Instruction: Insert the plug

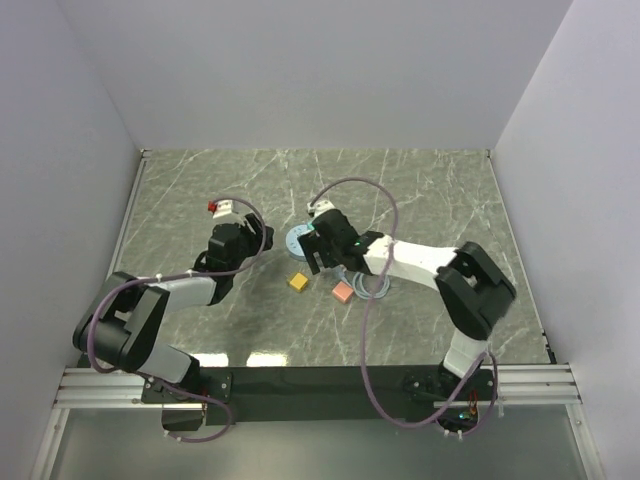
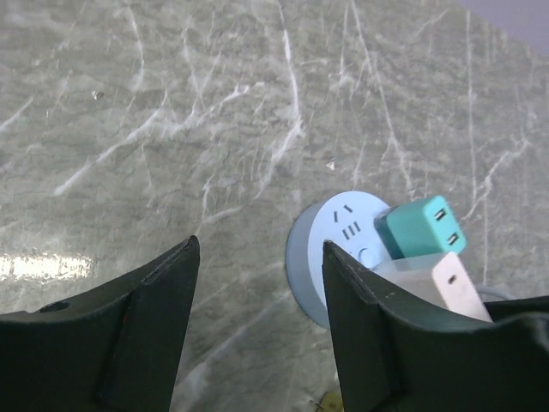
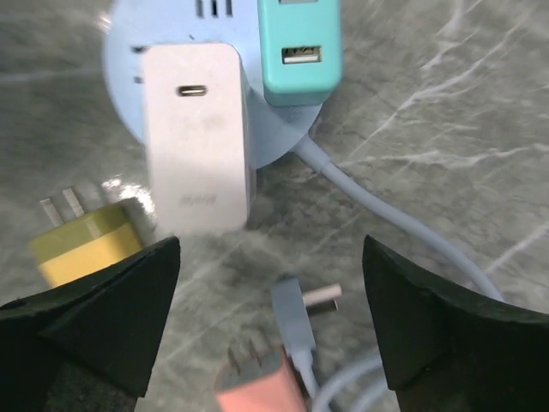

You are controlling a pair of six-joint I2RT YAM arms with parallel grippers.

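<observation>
**Both jaws open at the socket hub**

The right jaws are spread wide, black fingers in the bottom corners of the wrist view, nothing held between them. Just above, the white rectangular charger block rests across the round pale-blue socket hub, its lower end hanging past the hub's rim. Whether its prongs are seated, I cannot tell. Beside it, top centre, the teal square plug adapter lies on the same hub. On the grey marbled table sit a yellow plug at the left and a pink plug at bottom centre, with a pale-blue cable curving off right. Over to the left jaws: parted as well and gripping nothing, dark fingers low in the frame, the hub right of centre in that view.
</observation>
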